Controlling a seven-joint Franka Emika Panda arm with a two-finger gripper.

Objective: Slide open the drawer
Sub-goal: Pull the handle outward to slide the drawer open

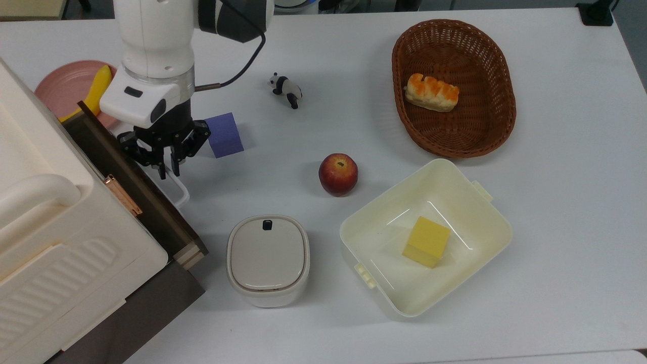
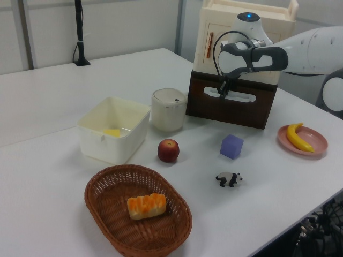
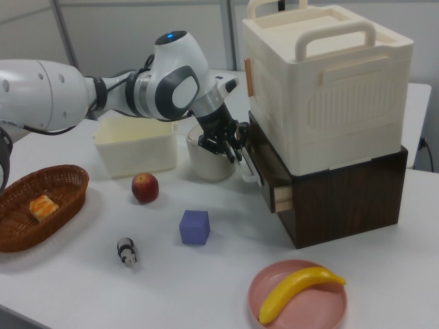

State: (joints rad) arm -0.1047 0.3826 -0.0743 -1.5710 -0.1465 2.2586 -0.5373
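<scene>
The drawer (image 1: 160, 217) juts partly out from under the cream cabinet top (image 1: 50, 237), its dark brown front facing the table. In the right view the drawer (image 3: 263, 163) shows a strip of light wood on its side. My gripper (image 1: 169, 171) points down over the drawer front, shut on the white loop handle (image 1: 178, 194). The left view has the gripper (image 2: 222, 91) a little left of the handle's middle. From the right view, the gripper (image 3: 230, 155) sits just left of the drawer front.
A purple cube (image 1: 223, 134) lies on the table, well below and clear of my gripper. A white lidded pot (image 1: 267, 259) stands close to the drawer's front corner. An apple (image 1: 337, 174), a toy panda (image 1: 285, 88), a cream tub (image 1: 480, 222), a basket (image 1: 498, 91) and a pink plate (image 1: 60, 86) with a banana share the table.
</scene>
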